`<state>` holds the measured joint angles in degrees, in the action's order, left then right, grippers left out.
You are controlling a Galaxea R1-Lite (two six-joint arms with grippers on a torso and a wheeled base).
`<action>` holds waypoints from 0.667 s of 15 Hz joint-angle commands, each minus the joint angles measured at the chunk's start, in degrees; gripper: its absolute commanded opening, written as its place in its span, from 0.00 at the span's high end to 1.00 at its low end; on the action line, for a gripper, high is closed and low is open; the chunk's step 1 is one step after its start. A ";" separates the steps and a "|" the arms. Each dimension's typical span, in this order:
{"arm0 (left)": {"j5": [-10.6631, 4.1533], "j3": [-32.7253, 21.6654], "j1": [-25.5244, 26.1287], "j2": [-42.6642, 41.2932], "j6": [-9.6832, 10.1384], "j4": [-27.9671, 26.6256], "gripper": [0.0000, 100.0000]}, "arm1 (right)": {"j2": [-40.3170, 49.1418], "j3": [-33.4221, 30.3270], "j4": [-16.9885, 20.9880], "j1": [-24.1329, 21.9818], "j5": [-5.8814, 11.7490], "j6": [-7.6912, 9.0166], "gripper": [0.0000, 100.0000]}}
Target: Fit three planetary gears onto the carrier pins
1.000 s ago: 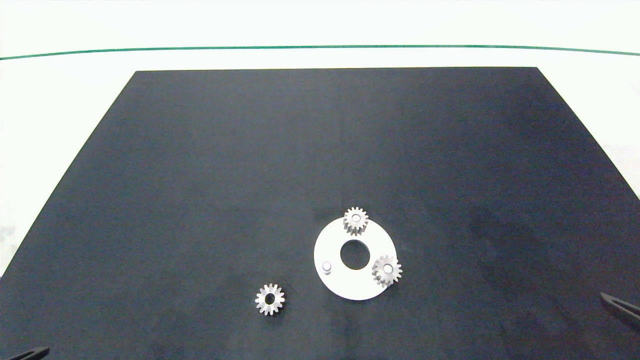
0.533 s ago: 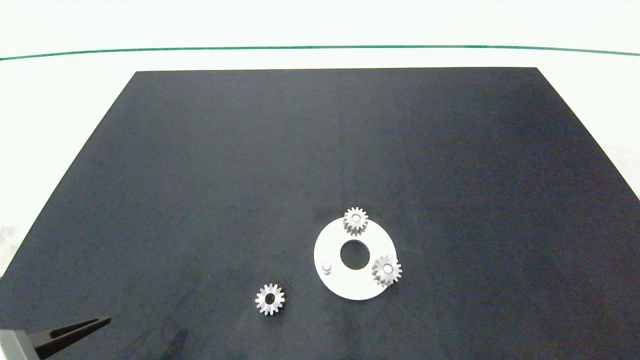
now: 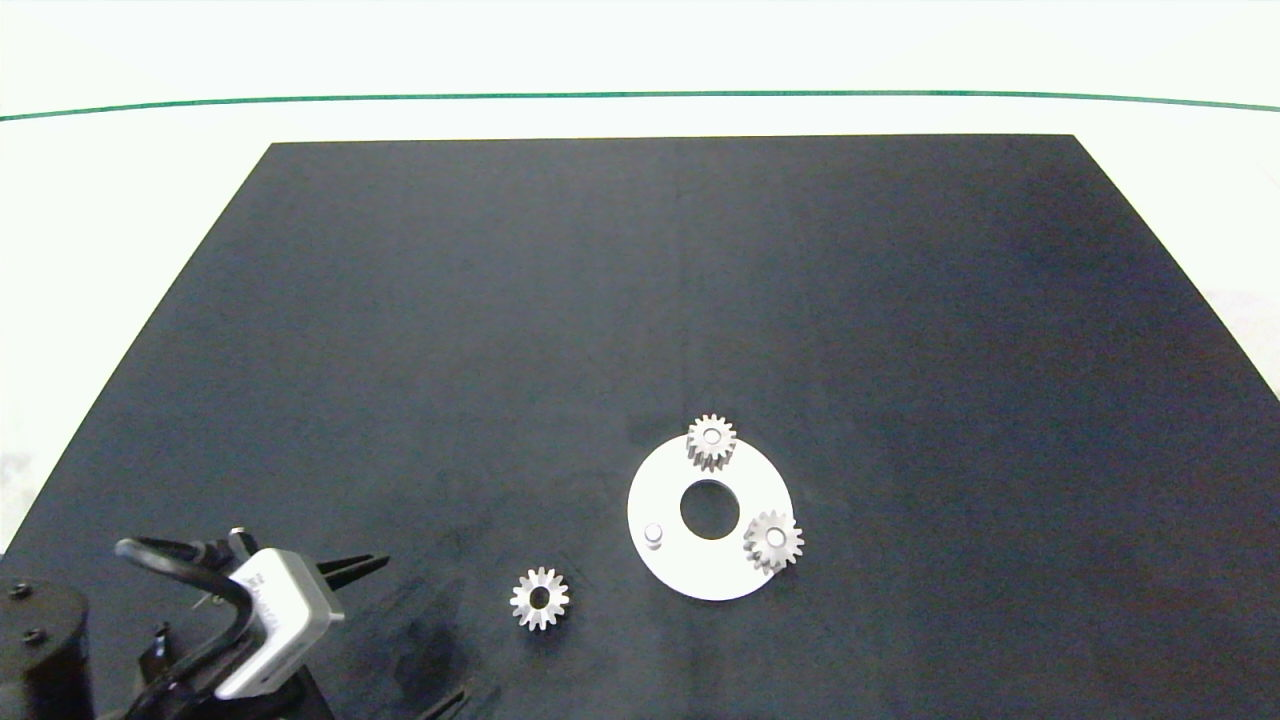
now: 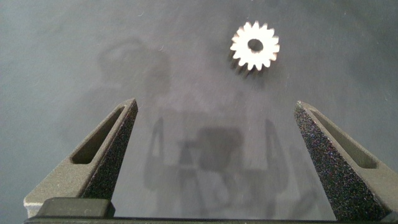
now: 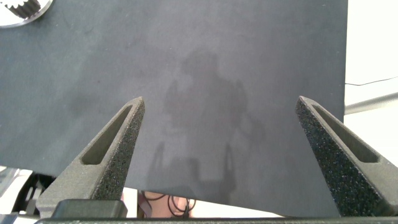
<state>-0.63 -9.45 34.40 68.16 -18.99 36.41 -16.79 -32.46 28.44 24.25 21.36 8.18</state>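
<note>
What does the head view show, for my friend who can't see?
Two gears sit on pins of a white disc; one pin is bare. A third gear lies on the black mat beside it, near the open left gripper.

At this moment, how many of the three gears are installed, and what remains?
Two planetary gears sit on carrier pins of the white disc: one at its far side, one at its right edge. The third pin is bare. The third gear lies loose on the black mat. The left gripper, open, nears it; the right gripper, also open, is out of the head view.
</note>
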 commanded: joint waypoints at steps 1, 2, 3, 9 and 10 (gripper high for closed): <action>-1.83 -0.31 1.63 8.48 0.01 3.23 0.00 | 0.70 0.82 0.12 -0.43 0.09 -0.01 0.00; -1.83 -0.13 1.90 9.45 0.01 4.46 0.00 | 1.14 1.35 0.12 -0.52 0.09 -0.01 0.00; -2.00 -0.13 2.86 10.59 0.18 5.33 0.00 | 1.41 1.70 0.12 -0.52 0.09 -0.01 0.00; -2.27 -0.31 5.41 19.21 0.36 15.35 0.00 | 2.20 2.49 0.12 -0.52 0.18 -0.09 0.00; -3.67 -0.22 6.12 20.70 0.45 17.90 0.00 | 2.28 2.49 0.12 -0.52 0.18 -0.09 0.00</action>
<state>-3.68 -9.81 39.61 85.25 -18.47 52.92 -14.32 -30.06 28.42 23.70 21.42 8.02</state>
